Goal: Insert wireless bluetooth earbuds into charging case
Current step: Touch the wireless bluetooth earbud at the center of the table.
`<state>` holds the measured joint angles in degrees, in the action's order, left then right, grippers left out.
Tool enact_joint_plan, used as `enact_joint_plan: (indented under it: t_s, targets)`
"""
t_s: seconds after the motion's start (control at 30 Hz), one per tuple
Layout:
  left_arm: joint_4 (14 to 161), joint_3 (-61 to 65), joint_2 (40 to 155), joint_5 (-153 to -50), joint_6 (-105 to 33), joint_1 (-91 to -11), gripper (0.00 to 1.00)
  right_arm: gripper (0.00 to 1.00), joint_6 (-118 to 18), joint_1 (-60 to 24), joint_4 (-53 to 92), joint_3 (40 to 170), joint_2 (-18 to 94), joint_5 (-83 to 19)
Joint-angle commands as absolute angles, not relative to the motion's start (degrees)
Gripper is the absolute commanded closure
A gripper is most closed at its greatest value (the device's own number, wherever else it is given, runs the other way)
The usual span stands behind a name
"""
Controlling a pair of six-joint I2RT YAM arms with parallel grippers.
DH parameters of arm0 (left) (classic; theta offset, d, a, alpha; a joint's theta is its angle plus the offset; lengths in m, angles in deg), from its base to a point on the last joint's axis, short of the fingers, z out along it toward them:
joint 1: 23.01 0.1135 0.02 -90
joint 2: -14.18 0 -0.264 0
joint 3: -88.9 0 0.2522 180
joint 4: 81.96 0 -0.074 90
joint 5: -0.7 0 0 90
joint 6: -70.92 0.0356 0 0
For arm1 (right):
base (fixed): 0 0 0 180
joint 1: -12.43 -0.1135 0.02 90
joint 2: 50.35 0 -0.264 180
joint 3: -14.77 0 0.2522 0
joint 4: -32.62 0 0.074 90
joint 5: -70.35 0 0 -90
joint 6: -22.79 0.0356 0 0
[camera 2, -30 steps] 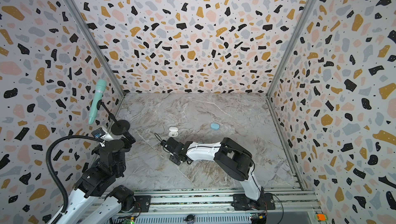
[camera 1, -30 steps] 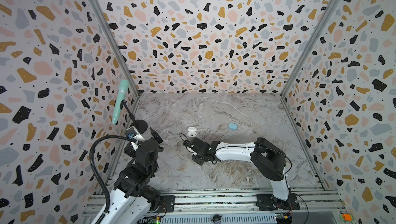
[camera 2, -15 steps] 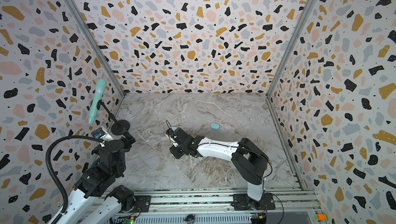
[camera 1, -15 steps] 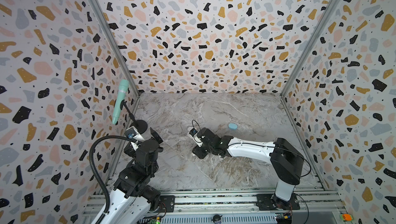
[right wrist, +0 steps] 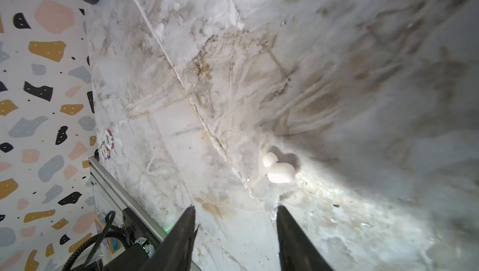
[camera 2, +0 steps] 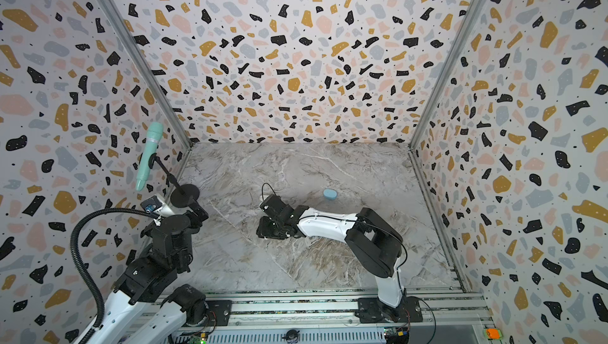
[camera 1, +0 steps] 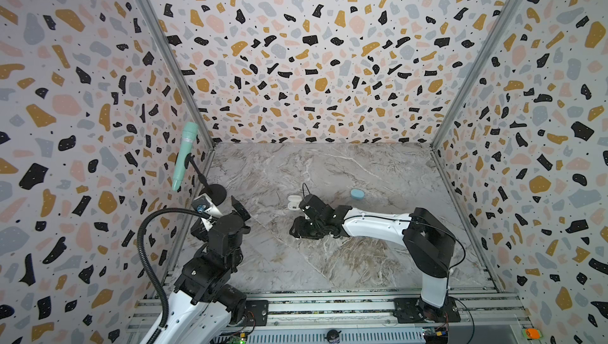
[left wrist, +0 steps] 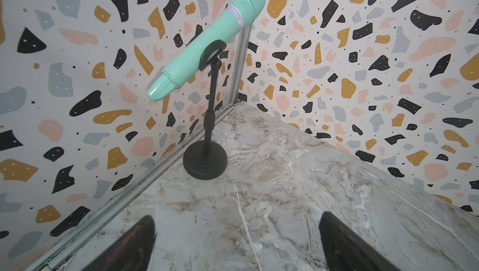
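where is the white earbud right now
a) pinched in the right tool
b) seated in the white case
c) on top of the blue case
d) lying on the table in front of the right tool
d: in the right wrist view the white earbud lies on the marble table just beyond the right tool, whose jaws stand apart with nothing between them.

Top views: bright, flat diffuse light, sharp, walls splay wide-angle at the edges. Left wrist view: even and crisp; only the left gripper (left wrist: 237, 215) is soft, fingers (left wrist: 129, 249) blurred with a faint red glint. Right wrist view: uneven, with a bright patch just ahead of the right gripper (right wrist: 236, 208) and murky shade beyond. The white earbuds (right wrist: 281, 173) throw a hard shadow on their far side.
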<state>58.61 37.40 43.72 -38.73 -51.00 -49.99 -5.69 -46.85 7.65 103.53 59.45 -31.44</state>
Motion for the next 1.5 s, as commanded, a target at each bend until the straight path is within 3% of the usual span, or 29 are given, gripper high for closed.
enact_joint_plan:
  t_s: [0.0,0.23,1.47]
  targets:
    - [60.4,38.2,42.8,-38.7,-49.9,-49.5,0.00,0.51,3.0,-47.2,1.5,105.2,59.7,-30.7]
    - [60.6,38.1,42.8,-38.9,-49.8,-49.5,0.00,0.57,6.3,-47.2,-0.3,105.7,60.7,-25.6]
    - [60.8,38.3,42.7,-39.4,-49.7,-49.1,0.00,0.74,5.1,-46.2,-1.1,111.6,68.0,-27.8]
